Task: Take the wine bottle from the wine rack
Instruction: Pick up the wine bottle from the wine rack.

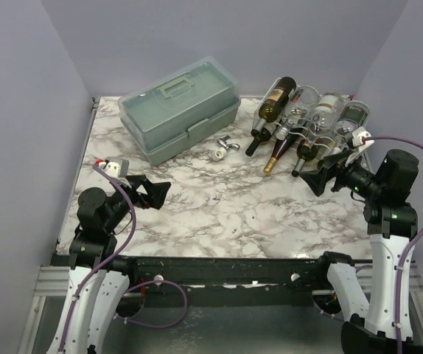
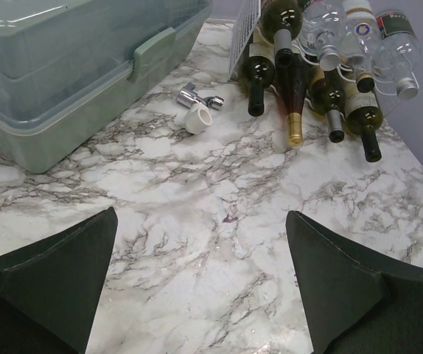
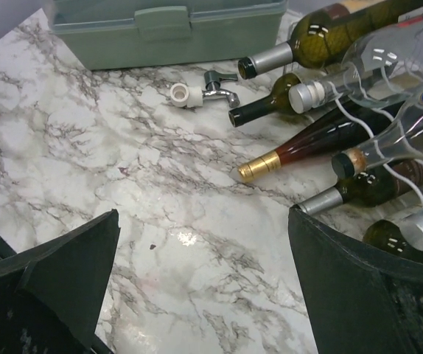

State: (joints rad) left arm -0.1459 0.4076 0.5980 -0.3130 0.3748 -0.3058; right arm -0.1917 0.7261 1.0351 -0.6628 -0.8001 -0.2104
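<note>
White-wire wine rack [image 1: 305, 118] at the far right corner of the marble bench [image 1: 219, 214], stacked with several bottles lying necks toward the arms, dark glass mostly low, clear glass above. Lowest and furthest forward: a gold-capped wine bottle [image 1: 278, 156], cap reaching down to the bench, dark green bottles on either side. No bottle lifted yet; judged to be the approach step, ahead of any grasp. Just in front of the rack, the right pincer [image 1: 322, 175], spread wide, holding nothing, aimed at the necks. Well apart at the near left, the left pincer [image 1: 150, 193], likewise spread and empty. Left of the rack a pale green toolbox [image 1: 178, 110], with a small chrome tap fitting [image 1: 222, 147] between the two. Next move probably calls for choosing one neck, sliding the right pincer around it clear of the neighbours, closing, then drawing the bottle out along its cradle.
</note>
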